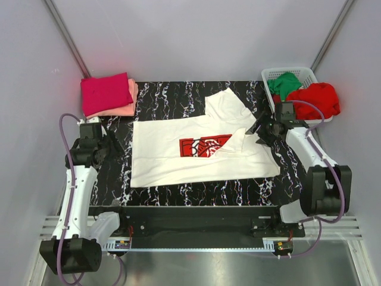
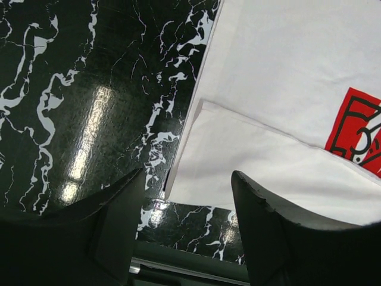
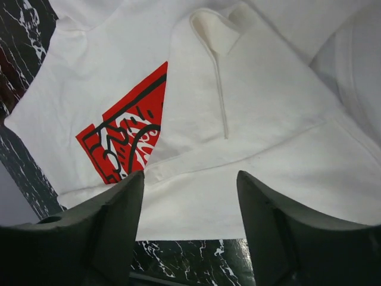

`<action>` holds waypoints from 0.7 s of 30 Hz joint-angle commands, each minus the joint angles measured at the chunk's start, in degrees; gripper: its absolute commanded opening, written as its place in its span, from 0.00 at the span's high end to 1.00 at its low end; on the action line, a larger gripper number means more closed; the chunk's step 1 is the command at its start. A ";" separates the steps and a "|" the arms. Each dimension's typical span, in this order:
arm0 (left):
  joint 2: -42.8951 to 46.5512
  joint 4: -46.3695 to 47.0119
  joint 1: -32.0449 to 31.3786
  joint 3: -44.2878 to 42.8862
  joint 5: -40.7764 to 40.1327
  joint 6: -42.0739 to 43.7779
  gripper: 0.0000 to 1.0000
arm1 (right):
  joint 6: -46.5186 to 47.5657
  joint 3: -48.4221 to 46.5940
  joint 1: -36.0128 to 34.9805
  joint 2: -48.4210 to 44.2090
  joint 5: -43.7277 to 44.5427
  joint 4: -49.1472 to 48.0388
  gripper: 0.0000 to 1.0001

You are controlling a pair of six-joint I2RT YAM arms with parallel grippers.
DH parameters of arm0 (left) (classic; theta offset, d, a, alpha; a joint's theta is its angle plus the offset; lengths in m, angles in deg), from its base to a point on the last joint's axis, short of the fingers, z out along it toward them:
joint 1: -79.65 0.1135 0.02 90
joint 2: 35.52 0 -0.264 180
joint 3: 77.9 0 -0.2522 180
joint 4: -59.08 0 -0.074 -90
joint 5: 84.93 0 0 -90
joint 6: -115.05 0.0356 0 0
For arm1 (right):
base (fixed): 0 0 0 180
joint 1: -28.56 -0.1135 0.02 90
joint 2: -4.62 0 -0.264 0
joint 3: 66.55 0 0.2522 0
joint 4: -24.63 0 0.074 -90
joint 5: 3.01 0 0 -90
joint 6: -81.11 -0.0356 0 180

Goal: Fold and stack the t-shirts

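Note:
A white t-shirt (image 1: pixel 178 158) with a red square print (image 1: pixel 202 145) lies spread on the black marble table (image 1: pixel 119 185), its near long edge folded over onto itself. My left gripper (image 1: pixel 116 149) hovers off the shirt's left edge; in the left wrist view it (image 2: pixel 187 196) is open with nothing between the fingers, and the folded flap (image 2: pixel 256 170) sits just ahead. My right gripper (image 1: pixel 258 132) is over the shirt's right end, open (image 3: pixel 190 190) above the white cloth (image 3: pixel 262 113) beside the print (image 3: pixel 122 140), holding nothing.
A folded magenta tee (image 1: pixel 106 92) lies on a salmon-pink one (image 1: pixel 128 107) at the back left corner. A white slatted basket (image 1: pixel 297 72) at the back right holds a green tee (image 1: pixel 284 83) and a red tee (image 1: pixel 318 98) that spills over its rim.

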 commanded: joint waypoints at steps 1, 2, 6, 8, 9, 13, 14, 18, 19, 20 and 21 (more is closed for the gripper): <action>2.60 2.51 0.73 -0.30 -3.01 1.37 0.36 | 0.00 -1.84 -1.88 3.53 -3.47 -4.57 0.36; 3.13 2.86 1.17 0.14 -3.18 1.19 0.36 | -0.09 -2.37 -2.41 5.89 -3.83 -5.20 0.37; 5.76 3.30 3.02 0.40 -3.36 1.19 0.36 | -0.26 -5.01 -4.96 11.97 -2.96 -5.03 0.45; 6.82 3.39 3.20 0.49 -3.54 1.19 0.36 | -0.53 -5.10 -5.75 13.91 -1.73 -5.38 0.46; 6.91 3.48 3.28 0.58 -3.54 1.10 0.36 | -0.53 -5.01 -5.93 14.44 -1.29 -5.73 0.47; 7.09 3.48 3.29 0.58 -3.45 1.19 0.36 | -0.36 -4.57 -6.10 16.81 -0.41 -6.61 0.50; 7.00 3.30 3.37 0.58 -3.36 1.10 0.36 | -0.35 -4.49 -6.10 17.69 -0.14 -6.61 0.51; 6.91 3.48 3.29 0.58 -3.36 1.10 0.36 | -0.62 -3.52 -6.10 18.66 -0.05 -7.75 0.53; 7.08 3.48 3.29 0.67 -3.27 1.10 0.36 | -0.71 -3.26 -6.19 18.92 0.03 -7.93 0.53; 7.09 3.39 3.37 0.67 -3.36 1.10 0.36 | -0.62 -3.25 -6.28 19.27 0.47 -7.93 0.54; 7.09 3.48 3.29 0.67 -3.36 1.10 0.36 | -0.71 -3.17 -6.19 19.45 0.73 -7.84 0.54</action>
